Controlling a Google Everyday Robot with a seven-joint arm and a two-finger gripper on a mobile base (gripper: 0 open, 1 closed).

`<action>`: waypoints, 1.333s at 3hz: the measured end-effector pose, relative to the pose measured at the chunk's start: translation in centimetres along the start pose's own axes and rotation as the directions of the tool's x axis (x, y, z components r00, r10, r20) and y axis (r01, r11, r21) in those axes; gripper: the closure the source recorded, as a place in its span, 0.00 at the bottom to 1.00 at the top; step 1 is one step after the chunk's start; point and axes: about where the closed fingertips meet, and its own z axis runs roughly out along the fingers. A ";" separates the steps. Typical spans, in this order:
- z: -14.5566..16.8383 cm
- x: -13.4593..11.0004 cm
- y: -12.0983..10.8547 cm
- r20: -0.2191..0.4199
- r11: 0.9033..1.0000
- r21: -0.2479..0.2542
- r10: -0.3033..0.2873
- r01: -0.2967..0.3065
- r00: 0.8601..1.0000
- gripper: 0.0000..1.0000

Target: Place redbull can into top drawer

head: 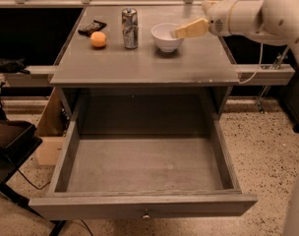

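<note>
The redbull can [130,28] stands upright at the back middle of the grey tabletop [139,65], between an orange fruit and a white bowl. The top drawer [144,165] is pulled fully open below the tabletop; its inside is bare, and its front panel carries a small round knob [146,214]. My gripper [188,29] reaches in from the right on the white arm and hovers at the right rim of the bowl, to the right of the can and apart from it. It holds nothing.
A white bowl [166,37] sits right of the can. An orange fruit [98,39] and a dark packet [92,27] lie left of it. A black seat [9,136] and a cardboard box [50,132] stand left of the drawer.
</note>
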 end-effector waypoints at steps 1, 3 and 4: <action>5.8 -2.3 -0.1 0.111 0.997 -0.072 0.009 -0.001 0.994 0.00; 12.1 -7.5 -0.2 0.186 0.997 -0.074 0.041 -0.028 0.982 0.00; 15.2 -8.1 0.5 0.169 0.996 -0.072 0.070 -0.058 0.983 0.00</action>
